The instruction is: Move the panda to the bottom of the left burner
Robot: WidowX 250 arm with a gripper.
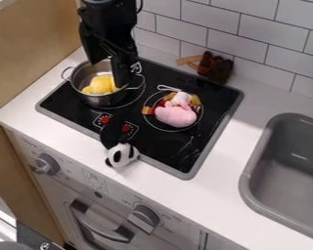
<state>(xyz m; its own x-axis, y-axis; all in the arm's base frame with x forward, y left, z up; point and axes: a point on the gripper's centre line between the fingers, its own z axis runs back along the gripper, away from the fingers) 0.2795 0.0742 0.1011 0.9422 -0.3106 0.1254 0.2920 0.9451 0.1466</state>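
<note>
Left side: two-handled steel pot (100, 99) on the left burner, a yellow item (101, 85) inside. Black hand (113, 73) hangs over the pot's rear right side. It is open and has hold of nothing.

Nearer the front: panda (122, 155), white head at the cooktop's (171, 171) front edge, partly over the white bench (80, 141). Dark part behind the head merges with the black glass; outline there uncertain. Red knob markings (105, 119) just beside it.

Handling, by judgement: looks like plush. Likely light, soft, springy; hard to break, not slippery. Should squash under a pinch, then spring back. Best hold: across both sides of the head, low down towards the neck. An ear alone would probably let it swing or twist. Shallow pinch on the rounded crown might slide off the curve. Limp body may trail, so a clean lift seems wise.

Further right: pink toy (175, 116) over the right burner.
</note>
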